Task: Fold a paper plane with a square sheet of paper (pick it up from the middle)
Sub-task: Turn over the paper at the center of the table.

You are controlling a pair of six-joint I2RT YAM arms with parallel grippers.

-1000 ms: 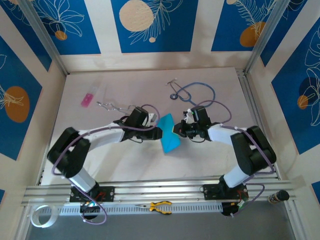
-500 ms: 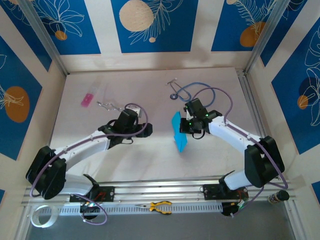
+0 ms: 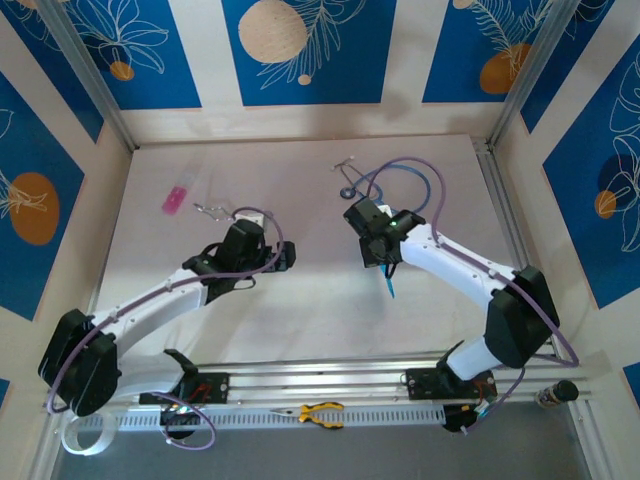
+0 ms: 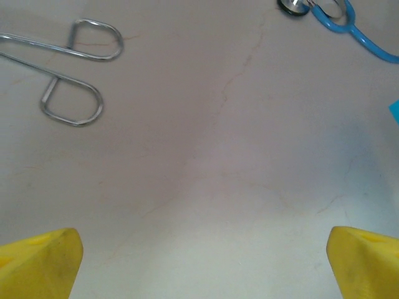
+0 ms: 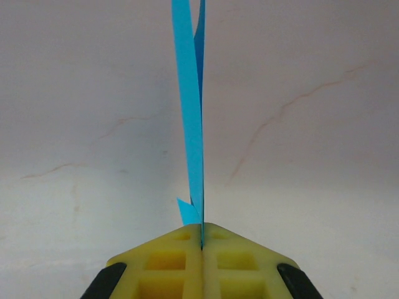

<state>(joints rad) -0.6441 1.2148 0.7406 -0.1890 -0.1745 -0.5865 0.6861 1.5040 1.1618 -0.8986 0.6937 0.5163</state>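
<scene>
The cyan-blue paper [image 5: 190, 112] is folded and stands edge-on as a thin strip, with a small flap beside the pads. My right gripper [image 5: 202, 240] is shut on its near edge. From above, the paper [image 3: 390, 283] is a narrow sliver hanging below the right gripper [image 3: 381, 262], right of the table's middle. My left gripper [image 3: 285, 258] is open over bare table to the left, well apart from the paper. Its yellow fingertips [image 4: 37, 261] sit wide apart with nothing between them. A cyan corner of the paper [image 4: 394, 111] peeks in at the right edge.
A blue-tubed stethoscope [image 3: 385, 180] lies at the back right of the table [image 3: 300, 310]. Metal forceps [image 3: 215, 210] and a small pink rectangle [image 3: 175, 200] lie at the back left. Yellow-handled pliers [image 3: 320, 412] rest on the front rail, a tape roll [image 3: 85, 432] at front left.
The left gripper has let go of the paper and drawn back to the left. The right gripper has carried the paper right and turned it edge-on.
</scene>
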